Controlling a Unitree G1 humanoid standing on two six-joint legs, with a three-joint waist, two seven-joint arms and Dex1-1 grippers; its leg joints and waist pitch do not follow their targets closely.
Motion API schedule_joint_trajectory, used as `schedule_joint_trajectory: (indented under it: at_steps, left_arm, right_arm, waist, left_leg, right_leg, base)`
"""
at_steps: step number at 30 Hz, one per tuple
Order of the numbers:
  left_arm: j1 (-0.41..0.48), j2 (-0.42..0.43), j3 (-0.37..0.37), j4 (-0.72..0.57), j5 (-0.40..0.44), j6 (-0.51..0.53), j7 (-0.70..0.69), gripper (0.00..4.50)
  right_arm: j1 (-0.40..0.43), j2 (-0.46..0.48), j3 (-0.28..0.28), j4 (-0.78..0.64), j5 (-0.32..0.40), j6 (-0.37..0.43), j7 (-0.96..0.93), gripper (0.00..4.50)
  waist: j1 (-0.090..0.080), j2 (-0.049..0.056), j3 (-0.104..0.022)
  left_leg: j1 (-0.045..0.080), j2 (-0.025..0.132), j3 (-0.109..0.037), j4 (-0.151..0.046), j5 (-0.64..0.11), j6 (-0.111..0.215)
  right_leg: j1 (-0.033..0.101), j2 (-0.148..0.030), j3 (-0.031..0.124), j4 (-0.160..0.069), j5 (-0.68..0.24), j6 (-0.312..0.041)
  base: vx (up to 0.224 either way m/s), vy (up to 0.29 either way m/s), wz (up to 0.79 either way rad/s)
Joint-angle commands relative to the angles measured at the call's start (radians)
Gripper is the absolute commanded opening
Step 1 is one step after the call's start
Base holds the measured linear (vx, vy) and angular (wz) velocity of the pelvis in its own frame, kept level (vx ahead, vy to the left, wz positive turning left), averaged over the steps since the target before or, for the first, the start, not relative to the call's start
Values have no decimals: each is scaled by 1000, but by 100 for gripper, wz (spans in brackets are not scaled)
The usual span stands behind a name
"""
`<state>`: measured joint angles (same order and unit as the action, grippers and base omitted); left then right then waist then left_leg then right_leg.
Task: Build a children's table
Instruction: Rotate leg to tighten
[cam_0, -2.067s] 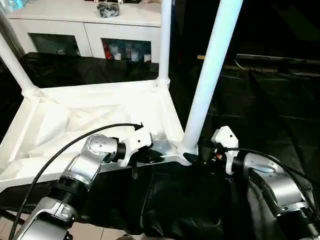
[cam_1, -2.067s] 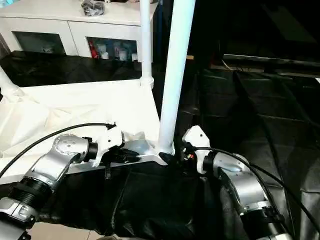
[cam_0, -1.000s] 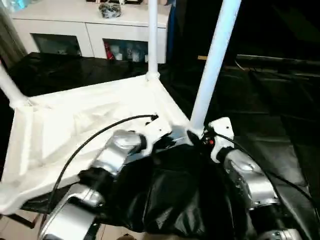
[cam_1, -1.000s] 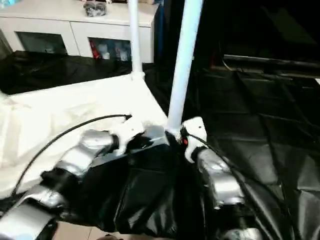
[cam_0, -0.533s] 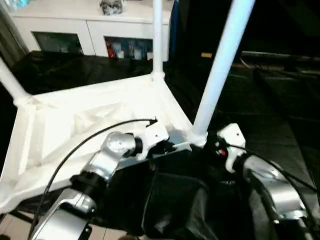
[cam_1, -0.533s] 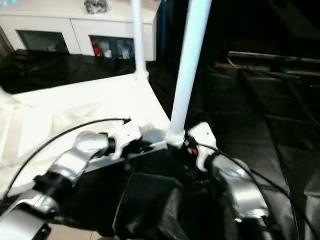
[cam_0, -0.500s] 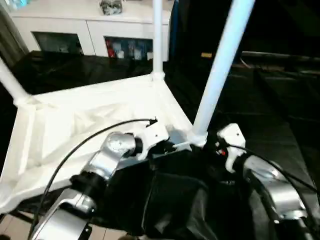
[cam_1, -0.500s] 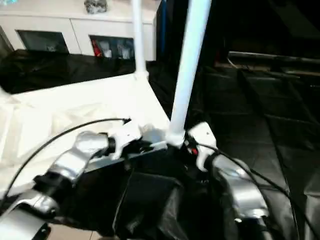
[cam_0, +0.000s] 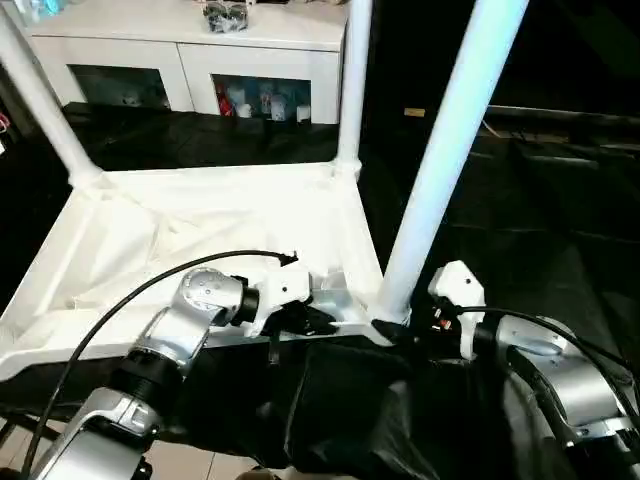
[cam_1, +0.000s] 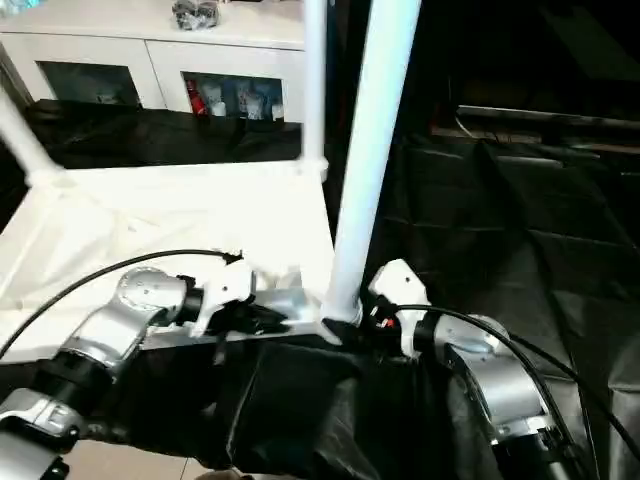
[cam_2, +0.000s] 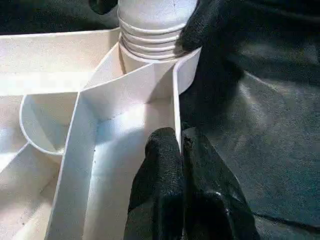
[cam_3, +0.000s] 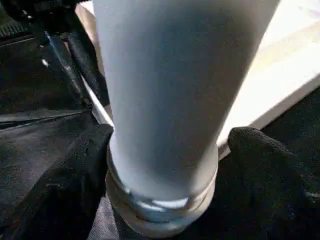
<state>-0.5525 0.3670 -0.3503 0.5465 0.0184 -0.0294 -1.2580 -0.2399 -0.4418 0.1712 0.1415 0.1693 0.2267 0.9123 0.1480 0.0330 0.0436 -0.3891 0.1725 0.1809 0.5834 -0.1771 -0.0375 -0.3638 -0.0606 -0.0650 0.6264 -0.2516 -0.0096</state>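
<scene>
In the head views, the children's table (cam_0: 210, 235) is seen lying upside down on a black cloth (cam_0: 400, 420), its legs pointing up. The left gripper (cam_0: 300, 318) is pinched on the near rim (cam_0: 340, 325) of the top, while the right gripper (cam_0: 405, 330) is placed at the base of the near corner leg (cam_0: 440, 170).

In the left wrist view, the two black fingers (cam_2: 162, 170) are seen pressed together over the thin rim wall.

In the right wrist view, the fingers (cam_3: 75, 170) are held apart, one on either side of the leg's ribbed base (cam_3: 160, 210).
</scene>
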Motion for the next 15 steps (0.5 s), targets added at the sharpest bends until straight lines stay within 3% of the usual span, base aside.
schedule_joint_trajectory:
  at_steps: [1, 4, 5, 9, 15]
  left_arm:
    - [16, 10, -49, 3, 23, -6, -52, 0]
    - [8, 9, -46, 11, 28, -5, -52, 0]
    - [5, 11, -47, 7, 24, 2, -56, 0]
    - [0, 10, -52, 13, 25, 2, -55, 0]
    - [-4, -9, -44, 28, 29, 12, -19, 0]
  right_arm:
    - [-25, -8, -3, 10, 9, -9, 3, 384]
    - [-34, -6, -1, 24, 14, -12, 24, 365]
    - [-37, -2, 0, 24, 23, -12, 36, 354]
    - [-38, 3, 2, 27, 27, -15, 48, 335]
    - [-34, 25, 16, 51, 10, -27, 37, 282]
  waist:
    - [0, -6, -56]
    - [0, -7, -58]
    - [2, -1, -58]
    - [1, -13, -55]
    - [3, -13, -54]
  left_leg:
    - [23, 79, -32, -65, -137, 63]
    - [23, 78, -32, -62, -132, 66]
    - [23, 78, -32, -62, -132, 67]
    - [22, 76, -31, -62, -134, 70]
    - [22, 76, -30, -61, -131, 73]
  right_leg:
    - [30, -110, 55, -66, 59, -225]
    - [31, -110, 55, -64, 66, -231]
    - [30, -109, 54, -63, 67, -231]
    - [31, -109, 55, -65, 66, -231]
    - [29, -110, 55, -66, 37, -228]
  base:
    - [0, 0, 0]
    - [0, 0, 0]
    - [0, 0, 0]
    - [0, 0, 0]
    - [0, 0, 0]
